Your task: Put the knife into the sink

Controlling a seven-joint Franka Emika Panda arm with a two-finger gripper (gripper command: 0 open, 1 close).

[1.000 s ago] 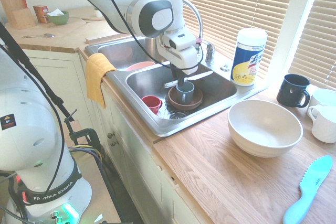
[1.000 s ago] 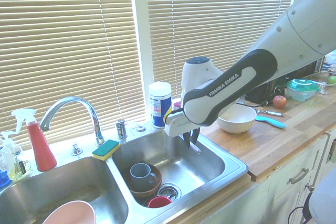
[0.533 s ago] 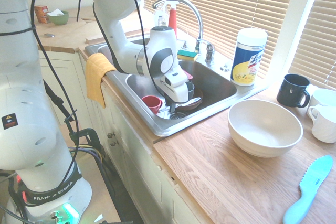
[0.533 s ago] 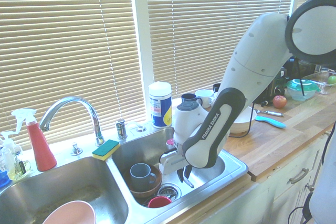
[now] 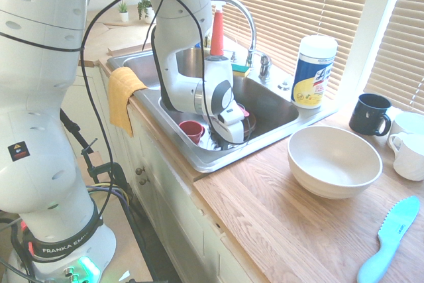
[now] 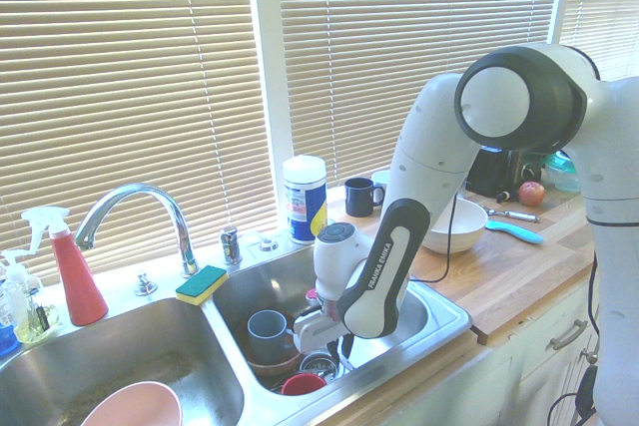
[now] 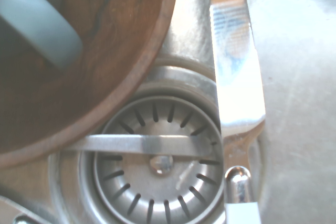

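Right now, the first exterior view shows the white arm reaching down into the nearer basin of the shiny stainless-steel double-basin sink (image 5: 275, 107), its black two-finger gripper (image 5: 218, 140) low inside and partly hidden by the wrist. Just beside it sits a red cup (image 5: 192, 130), and a mustard-yellow cloth (image 5: 124, 94) hangs over the sink's front edge. Behind stand a chrome gooseneck faucet (image 5: 248, 21) and a blue, white and yellow canister with a white lid (image 5: 315, 74). On the wooden counter are a cream bowl (image 5: 334, 164), a black mug (image 5: 370, 115), a white cup (image 5: 409, 155) and a turquoise serrated plastic knife (image 5: 391, 240). From the second exterior view, the fingers point down near a blue-grey mug (image 6: 268, 334) and over the drain area; a pink bowl (image 6: 135, 409) lies in the other basin, with a green-and-yellow sponge (image 6: 202, 284) on the ledge near a red spray bottle (image 6: 78, 276). In the wrist view, the fingers being closed narrowly on its white handle, the slim silvery-bladed table knife (image 7: 239, 77) extends over the basin floor beside a brown wooden bowl (image 7: 131, 51) and the slotted metal strainer (image 7: 157, 192); a flat metal strip (image 7: 136, 144) crosses that strainer.
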